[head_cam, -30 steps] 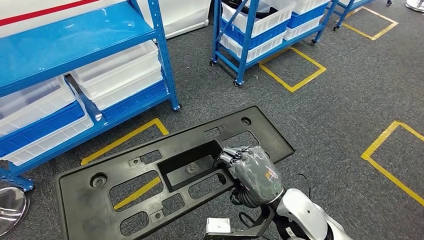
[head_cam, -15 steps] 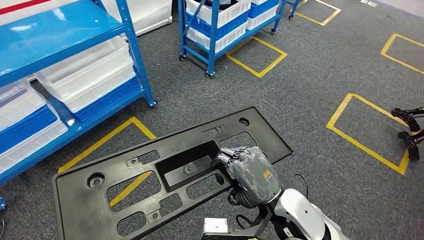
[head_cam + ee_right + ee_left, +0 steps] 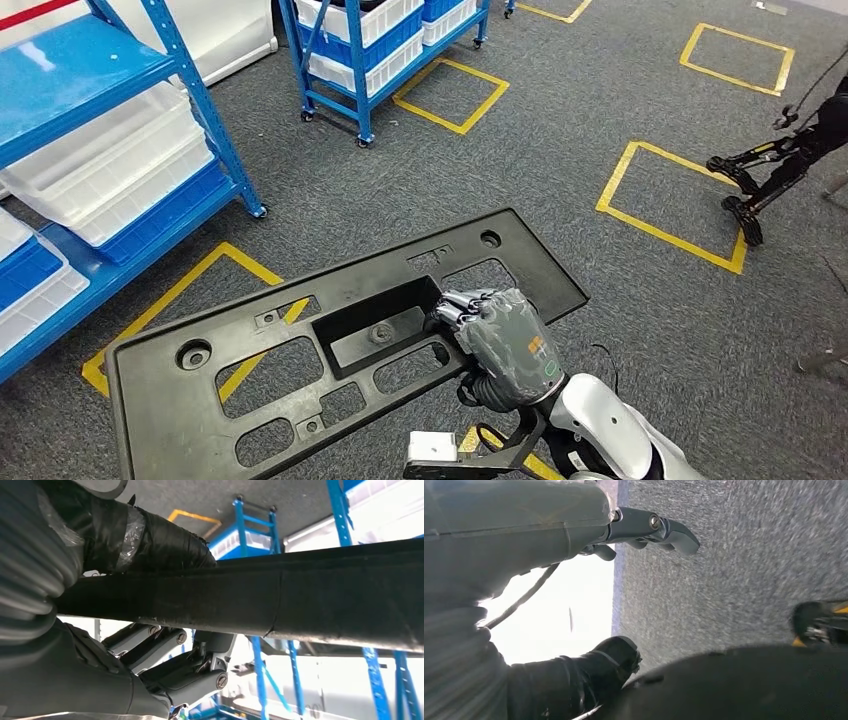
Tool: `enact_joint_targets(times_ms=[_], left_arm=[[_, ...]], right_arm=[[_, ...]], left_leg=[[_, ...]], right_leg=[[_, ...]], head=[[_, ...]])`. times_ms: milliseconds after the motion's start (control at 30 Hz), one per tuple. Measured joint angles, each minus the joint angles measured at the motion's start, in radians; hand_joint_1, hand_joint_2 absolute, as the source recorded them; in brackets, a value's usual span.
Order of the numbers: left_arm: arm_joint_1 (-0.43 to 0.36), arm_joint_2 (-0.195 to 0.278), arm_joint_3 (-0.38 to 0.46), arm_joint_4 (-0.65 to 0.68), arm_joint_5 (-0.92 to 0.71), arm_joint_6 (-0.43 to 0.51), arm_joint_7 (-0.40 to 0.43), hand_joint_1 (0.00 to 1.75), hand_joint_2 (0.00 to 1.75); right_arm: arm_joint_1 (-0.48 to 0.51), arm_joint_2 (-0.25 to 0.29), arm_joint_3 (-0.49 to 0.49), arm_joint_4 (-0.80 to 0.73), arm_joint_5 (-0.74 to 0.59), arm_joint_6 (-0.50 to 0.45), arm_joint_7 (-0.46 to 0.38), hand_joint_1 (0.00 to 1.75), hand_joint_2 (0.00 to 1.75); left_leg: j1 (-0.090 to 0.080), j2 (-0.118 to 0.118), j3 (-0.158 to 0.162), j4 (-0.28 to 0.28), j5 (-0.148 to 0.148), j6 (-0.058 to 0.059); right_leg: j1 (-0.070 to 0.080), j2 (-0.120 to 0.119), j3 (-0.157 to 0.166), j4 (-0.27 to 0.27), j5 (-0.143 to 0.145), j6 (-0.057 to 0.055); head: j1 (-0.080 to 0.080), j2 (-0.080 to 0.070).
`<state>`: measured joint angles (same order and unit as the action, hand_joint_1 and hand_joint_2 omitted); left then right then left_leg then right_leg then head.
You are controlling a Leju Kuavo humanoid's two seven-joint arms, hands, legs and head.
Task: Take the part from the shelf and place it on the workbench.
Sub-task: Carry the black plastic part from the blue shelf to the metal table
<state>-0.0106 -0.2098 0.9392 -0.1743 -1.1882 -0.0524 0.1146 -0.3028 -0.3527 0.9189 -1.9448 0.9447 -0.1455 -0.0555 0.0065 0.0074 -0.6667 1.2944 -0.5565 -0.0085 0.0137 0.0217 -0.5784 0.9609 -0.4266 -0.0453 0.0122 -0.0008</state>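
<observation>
Above the floor, right robot hand (image 3: 500, 345) grips part (image 3: 300, 350).

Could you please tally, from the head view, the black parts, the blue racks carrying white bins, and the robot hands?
Black part: 1, held by the robot hand
Blue racks with white bins: 2, the left rack and the wheeled rack
Robot hand: 1, the right one
Total: 4

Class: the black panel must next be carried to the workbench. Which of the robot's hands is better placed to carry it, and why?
The right hand: it already grips the black panel at its middle opening. The left hand hangs over the floor with nothing in it.
</observation>
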Motion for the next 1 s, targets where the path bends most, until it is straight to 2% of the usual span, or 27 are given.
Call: enact_joint_targets(times_ms=[33,67,100,167,200,267,300,333,400,433,467,500,533,600,633,667,700,767,800,867,900,933,967,1000], left_arm=[[0.0,0.0,0.0,0.0,0.002,-0.001,-0.004,0.0,1.75],[0.001,0.0,0.001,0.0,0.002,-0.001,-0.006,0.0,1.75],[0.002,0.001,0.001,0.0,0.002,-0.001,-0.006,0.0,1.75],[0.005,0.002,0.001,0.0,0.003,-0.001,-0.006,0.0,1.75],[0.005,0.003,0.003,0.0,0.004,-0.001,-0.007,0.0,1.75],[0.002,0.005,0.009,0.0,0.011,-0.001,-0.009,0.0,1.75],[0.0,0.007,0.013,0.0,0.016,-0.001,-0.01,0.0,1.75],[-0.001,0.009,0.017,0.0,0.021,-0.001,-0.011,0.0,1.75],[-0.001,0.013,0.023,0.0,0.024,-0.001,-0.012,0.0,1.75],[0.0,0.014,0.024,0.0,0.023,-0.001,-0.011,0.0,1.75],[0.001,0.016,0.025,0.0,0.023,-0.001,-0.01,0.0,1.75],[0.001,0.017,0.025,0.0,0.022,-0.001,-0.009,0.0,1.75],[0.002,0.018,0.025,0.0,0.021,-0.001,-0.007,0.0,1.75],[0.002,0.018,0.026,0.0,0.016,-0.002,-0.005,0.0,1.75],[0.002,0.018,0.026,0.0,0.012,-0.003,-0.005,0.0,1.75],[0.002,0.018,0.025,0.0,0.008,-0.004,-0.005,0.0,1.75],[0.003,0.018,0.025,0.0,0.003,-0.005,-0.007,0.0,1.75],[0.001,0.018,0.024,0.0,-0.006,-0.008,-0.012,0.0,1.75],[0.0,0.019,0.023,0.0,-0.01,-0.008,-0.015,0.0,1.75],[0.002,0.021,0.021,0.0,-0.017,-0.008,-0.022,0.0,1.75],[0.004,0.023,0.021,0.0,-0.02,-0.008,-0.024,0.0,1.75],[0.006,0.024,0.02,0.0,-0.021,-0.008,-0.025,0.0,1.75],[0.007,0.025,0.019,0.0,-0.024,-0.008,-0.026,0.0,1.75],[0.008,0.026,0.018,0.0,-0.027,-0.007,-0.026,0.0,1.75]], right_arm=[[0.0,0.001,0.001,0.001,-0.001,0.0,0.001,1.75,1.75],[0.0,0.002,0.001,0.003,-0.002,0.001,0.002,1.75,1.75],[-0.001,0.004,0.002,0.004,-0.003,0.002,0.003,1.75,1.75],[-0.007,0.012,0.005,0.006,-0.003,0.006,0.006,1.75,1.75],[-0.012,0.017,0.006,0.008,-0.002,0.009,0.008,1.75,1.75],[-0.025,0.039,0.014,0.023,0.0,0.016,0.019,1.75,1.75],[-0.036,0.058,0.02,0.039,0.003,0.019,0.028,1.75,1.75],[-0.048,0.083,0.025,0.06,0.006,0.023,0.038,1.75,1.75],[-0.072,0.136,0.035,0.108,0.011,0.026,0.053,1.75,1.75],[-0.08,0.158,0.039,0.129,0.012,0.027,0.057,1.75,1.75],[-0.085,0.177,0.044,0.146,0.013,0.028,0.06,1.75,1.75],[-0.088,0.192,0.049,0.162,0.014,0.028,0.061,1.75,1.75],[-0.09,0.202,0.053,0.175,0.015,0.028,0.062,1.75,1.75],[-0.096,0.221,0.059,0.195,0.02,0.027,0.067,1.75,1.75],[-0.1,0.229,0.061,0.203,0.023,0.026,0.07,1.75,1.75],[-0.105,0.237,0.062,0.209,0.026,0.025,0.073,1.75,1.75],[-0.109,0.243,0.064,0.214,0.027,0.025,0.074,1.75,1.75],[-0.113,0.249,0.067,0.222,0.029,0.023,0.077,1.75,1.75],[-0.113,0.251,0.068,0.227,0.031,0.023,0.078,1.75,1.75],[-0.117,0.259,0.069,0.236,0.035,0.022,0.079,1.75,1.75],[-0.12,0.263,0.069,0.241,0.038,0.021,0.079,1.75,1.75],[-0.122,0.267,0.07,0.245,0.042,0.019,0.079,1.75,1.75],[-0.122,0.269,0.071,0.248,0.045,0.018,0.08,1.75,1.75],[-0.12,0.267,0.072,0.25,0.048,0.015,0.082,1.75,1.75]], left_leg=[[0.001,-0.002,0.016,-0.009,0.032,-0.002],[0.004,-0.008,0.044,-0.044,0.057,-0.004],[0.007,-0.026,0.081,-0.099,0.061,-0.006],[0.012,-0.066,0.156,-0.217,0.031,-0.005],[0.012,-0.079,0.175,-0.254,0.01,0.0],[0.011,-0.066,0.178,-0.273,-0.004,0.014],[0.012,-0.053,0.177,-0.273,0.0,0.022],[0.013,-0.038,0.176,-0.275,0.005,0.03],[0.013,-0.01,0.171,-0.276,0.014,0.041],[0.011,0.004,0.166,-0.276,0.017,0.042],[0.011,0.017,0.163,-0.275,0.02,0.042],[0.01,0.029,0.161,-0.275,0.021,0.041],[0.01,0.04,0.16,-0.275,0.022,0.04],[0.01,0.059,0.162,-0.276,0.022,0.037],[0.01,0.067,0.162,-0.276,0.022,0.033],[0.009,0.073,0.162,-0.278,0.023,0.027],[0.008,0.081,0.162,-0.28,0.025,0.02],[0.007,0.097,0.166,-0.288,0.027,0.006],[0.007,0.094,0.169,-0.289,0.023,0.001],[0.01,0.056,0.152,-0.247,-0.008,-0.005],[0.012,0.028,0.125,-0.194,-0.037,-0.005],[0.013,0.009,0.09,-0.126,-0.066,-0.006],[0.012,0.002,0.054,-0.061,-0.087,-0.007],[0.012,-0.002,0.026,-0.017,-0.093,-0.009]], right_leg=[[-0.002,0.009,-0.014,0.008,0.006,0.003],[-0.005,0.018,-0.028,0.02,0.009,0.007],[-0.007,0.027,-0.044,0.034,0.012,0.011],[-0.01,0.047,-0.077,0.07,0.015,0.02],[-0.009,0.058,-0.091,0.084,0.019,0.025],[-0.01,0.076,-0.108,0.095,0.03,0.035],[-0.009,0.069,-0.114,0.102,0.027,0.04],[-0.009,0.053,-0.124,0.123,0.012,0.045],[-0.013,0.005,-0.161,0.219,-0.051,0.055],[-0.019,-0.008,-0.185,0.284,-0.086,0.06],[-0.024,-0.016,-0.201,0.337,-0.108,0.064],[-0.028,-0.02,-0.203,0.362,-0.115,0.066],[-0.031,-0.023,-0.184,0.347,-0.103,0.067],[-0.031,-0.046,-0.103,0.222,-0.054,0.06],[-0.024,-0.064,-0.065,0.158,-0.038,0.054],[-0.017,-0.079,-0.043,0.114,-0.031,0.047],[-0.01,-0.089,-0.035,0.094,-0.033,0.041],[-0.002,-0.078,-0.036,0.084,-0.031,0.031],[-0.004,-0.069,-0.033,0.076,-0.027,0.026],[-0.008,-0.05,-0.025,0.055,-0.017,0.011],[-0.01,-0.039,-0.023,0.051,-0.014,0.005],[-0.008,-0.028,-0.024,0.05,-0.012,0.001],[-0.006,-0.016,-0.025,0.052,-0.013,-0.001],[-0.005,-0.003,-0.026,0.055,-0.013,-0.002]], head=[[0.0,0.0],[0.0,0.0],[0.0,0.0],[0.0,0.0],[0.0,0.0],[0.001,0.0],[0.002,0.0],[0.004,0.0],[0.008,0.0],[0.009,0.0],[0.009,0.0],[0.009,0.0],[0.009,0.0],[0.009,0.0],[0.009,0.0],[0.009,0.0],[0.009,0.0],[0.009,0.0],[0.009,0.0],[0.008,0.0],[0.008,0.0],[0.008,0.0],[0.007,0.0],[0.008,0.0]])
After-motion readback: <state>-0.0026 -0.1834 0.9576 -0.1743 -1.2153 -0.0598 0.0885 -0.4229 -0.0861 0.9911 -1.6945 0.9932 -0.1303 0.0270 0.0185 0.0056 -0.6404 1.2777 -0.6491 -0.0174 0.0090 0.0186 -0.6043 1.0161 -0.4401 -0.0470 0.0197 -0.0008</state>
